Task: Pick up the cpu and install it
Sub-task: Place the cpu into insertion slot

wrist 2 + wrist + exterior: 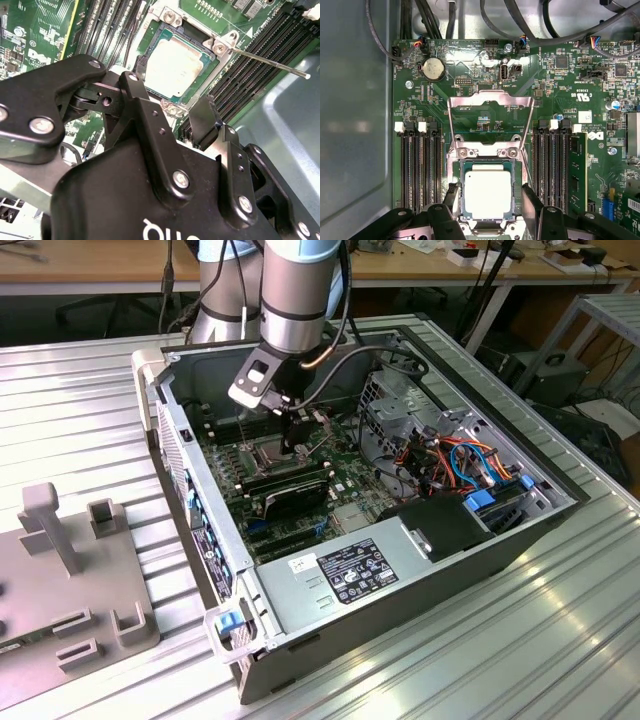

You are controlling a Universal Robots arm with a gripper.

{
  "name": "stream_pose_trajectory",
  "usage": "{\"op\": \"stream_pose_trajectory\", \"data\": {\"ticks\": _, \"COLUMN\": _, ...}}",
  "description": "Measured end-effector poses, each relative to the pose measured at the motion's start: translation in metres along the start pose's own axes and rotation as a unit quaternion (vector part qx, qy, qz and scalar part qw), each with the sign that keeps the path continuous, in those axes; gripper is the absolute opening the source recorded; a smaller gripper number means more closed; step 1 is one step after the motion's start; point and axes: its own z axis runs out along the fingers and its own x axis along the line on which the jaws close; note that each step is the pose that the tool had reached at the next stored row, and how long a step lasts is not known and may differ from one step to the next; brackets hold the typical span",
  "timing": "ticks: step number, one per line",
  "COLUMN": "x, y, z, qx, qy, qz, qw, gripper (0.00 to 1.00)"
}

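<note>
Item: open computer case [450,590], lying on its side on a ribbed metal table [500,660]. Places are given from the socket [490,151] on the green board.

- Grey fixture [70,570]: on the table to the exterior view's left of the socket, outside the case.
- Memory slots [420,170]: long black rows flanking the socket on both sides.
- cpu [487,192]: silver-topped square, lying flat inside the socket.
- Hinged plate [490,99]: swung up and open off the socket, leaving the cpu uncovered.
- Gripper [169,95]: black, hanging directly over the socket, part open. Its fingers [532,205] stand one on each side of the cpu, outside its edges and not touching it.
- Coin battery [433,69]: on the board beyond the open plate.
- Orange and blue cables [460,465]: to the exterior view's right of the socket.
- Power supply [350,575]: grey box nearer the exterior camera than the socket.
</note>
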Motion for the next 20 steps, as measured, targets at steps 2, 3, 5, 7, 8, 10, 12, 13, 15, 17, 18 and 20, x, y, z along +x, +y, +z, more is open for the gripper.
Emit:
{"op": "stream_pose_trajectory", "data": {"ticks": 2, "x": 0.0000, "y": 0.0000, "z": -0.0002, "qx": 0.0000, "qy": 0.0000, "qz": 0.000, "qw": 1.00000, "gripper": 0.62}}
{"op": "stream_pose_trajectory", "data": {"ticks": 3, "x": 0.0000, "y": 0.0000, "z": -0.0004, "qx": 0.0000, "qy": 0.0000, "qz": 0.000, "qw": 1.00000, "gripper": 0.62}}
{"op": "stream_pose_trajectory", "data": {"ticks": 5, "x": 0.0000, "y": 0.0000, "z": -0.0007, "qx": 0.0000, "qy": 0.0000, "qz": 0.000, "qw": 1.00000, "gripper": 0.62}}
{"op": "stream_pose_trajectory", "data": {"ticks": 7, "x": 0.0000, "y": 0.0001, "z": -0.0009, "qx": 0.0000, "qy": 0.0000, "qz": 0.000, "qw": 1.00000, "gripper": 0.62}}
{"op": "stream_pose_trajectory", "data": {"ticks": 8, "x": 0.0000, "y": 0.0001, "z": -0.0010, "qx": 0.0000, "qy": 0.0000, "qz": 0.000, "qw": 1.00000, "gripper": 0.62}}
{"op": "stream_pose_trajectory", "data": {"ticks": 10, "x": 0.0000, "y": 0.0000, "z": -0.0010, "qx": 0.0000, "qy": 0.0000, "qz": 0.000, "qw": 1.00000, "gripper": 0.62}}
{"op": "stream_pose_trajectory", "data": {"ticks": 12, "x": 0.0000, "y": 0.0001, "z": -0.0011, "qx": 0.0000, "qy": 0.0000, "qz": 0.000, "qw": 1.00000, "gripper": 0.62}}
{"op": "stream_pose_trajectory", "data": {"ticks": 13, "x": 0.0000, "y": 0.0001, "z": -0.0011, "qx": 0.0000, "qy": 0.0000, "qz": 0.000, "qw": 1.00000, "gripper": 0.62}}
{"op": "stream_pose_trajectory", "data": {"ticks": 15, "x": -0.0001, "y": 0.0000, "z": -0.0018, "qx": 0.0002, "qy": -0.0003, "qz": 0.000, "qw": 1.00000, "gripper": 0.62}}
{"op": "stream_pose_trajectory", "data": {"ticks": 17, "x": -0.0001, "y": 0.0002, "z": -0.0031, "qx": 0.0000, "qy": 0.0000, "qz": 0.000, "qw": 1.00000, "gripper": 0.62}}
{"op": "stream_pose_trajectory", "data": {"ticks": 18, "x": -0.0001, "y": 0.0002, "z": -0.0041, "qx": 0.0000, "qy": -0.0001, "qz": 0.000, "qw": 1.00000, "gripper": 0.62}}
{"op": "stream_pose_trajectory", "data": {"ticks": 20, "x": -0.0001, "y": 0.0003, "z": -0.0065, "qx": 0.0000, "qy": 0.0000, "qz": 0.000, "qw": 1.00000, "gripper": 0.62}}
